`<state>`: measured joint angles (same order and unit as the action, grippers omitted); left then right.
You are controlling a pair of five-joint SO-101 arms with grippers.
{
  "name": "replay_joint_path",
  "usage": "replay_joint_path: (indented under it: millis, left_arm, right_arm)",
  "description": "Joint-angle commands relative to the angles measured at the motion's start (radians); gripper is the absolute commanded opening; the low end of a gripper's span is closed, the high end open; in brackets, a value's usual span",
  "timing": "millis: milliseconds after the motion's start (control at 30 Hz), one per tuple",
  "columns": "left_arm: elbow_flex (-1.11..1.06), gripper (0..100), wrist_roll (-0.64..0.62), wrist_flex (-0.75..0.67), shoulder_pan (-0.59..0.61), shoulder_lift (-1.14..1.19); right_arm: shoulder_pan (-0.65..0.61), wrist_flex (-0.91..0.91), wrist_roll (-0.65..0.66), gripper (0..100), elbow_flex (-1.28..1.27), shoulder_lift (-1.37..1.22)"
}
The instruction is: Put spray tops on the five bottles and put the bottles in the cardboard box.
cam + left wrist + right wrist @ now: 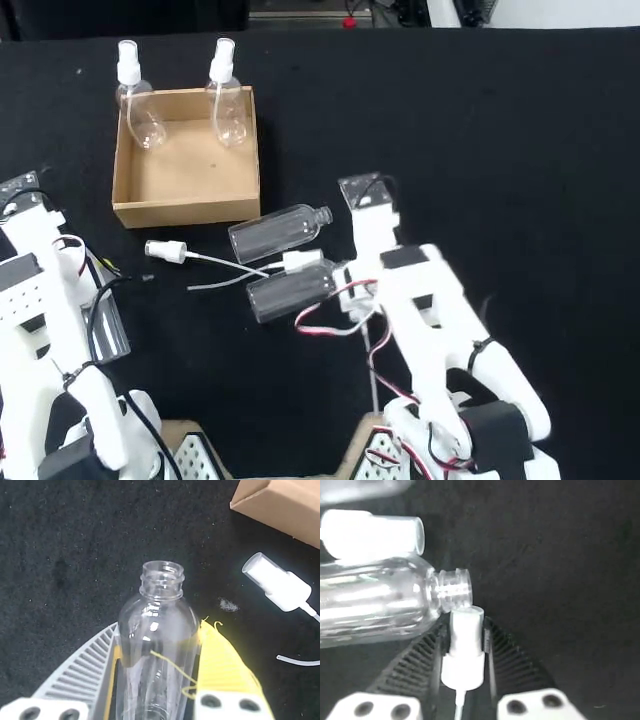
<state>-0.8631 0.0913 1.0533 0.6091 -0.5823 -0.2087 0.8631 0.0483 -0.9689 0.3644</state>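
Observation:
My left gripper (159, 645) is shut on a clear bottle (159, 625) with a bare open neck; the high view shows this bottle (108, 325) at the table's left. My right gripper (465, 630) is shut on a white spray top (464, 647), whose tip sits just beside the neck of a clear bottle (375, 605) lying on its side. That bottle (290, 290) lies mid-table beside my right gripper (348, 276). Another open bottle (280, 232) lies just behind it. A loose spray top (165, 250) with its tube lies in front of the cardboard box (185, 212).
Two bottles with spray tops (135, 95) (225, 95) lean at the far side of the box. A further white spray top (305, 262) lies between the two lying bottles. The black table is bare to the right and behind.

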Motion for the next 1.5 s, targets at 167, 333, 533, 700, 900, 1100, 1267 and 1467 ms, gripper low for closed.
replay_joint_path:
  millis: [167,333,533,700,900,1100,1267,1467]
  left_arm:
    - [0.005,11,-0.011,-0.014,-0.008,-0.032]
    - [0.005,11,-0.011,-0.014,-0.008,-0.032]
    - [0.007,11,-0.011,-0.014,-0.008,-0.032]
    - [0.005,11,-0.011,-0.014,-0.007,-0.032]
    - [0.007,11,-0.012,-0.014,-0.008,-0.032]
    - [0.005,11,-0.011,-0.014,-0.008,-0.032]
    - [0.005,11,-0.012,-0.014,-0.008,-0.032]
    - [0.004,11,-0.011,-0.012,-0.007,-0.032]
  right_arm:
    - [0.242,0.023,0.279,1.1,0.231,0.079]
    - [0.256,-0.046,0.448,1.6,0.234,0.002]
    - [0.196,-0.041,0.45,21.4,0.28,-0.15]
    - [0.203,0.057,0.448,24.7,0.397,-0.185]
    - [0.199,0.259,0.407,24.7,0.539,-0.194]
    - [0.199,0.33,0.52,24.7,0.553,-0.196]
    - [0.199,0.374,0.532,24.7,0.53,-0.214]
    - [0.221,0.325,0.516,24.7,0.51,-0.363]
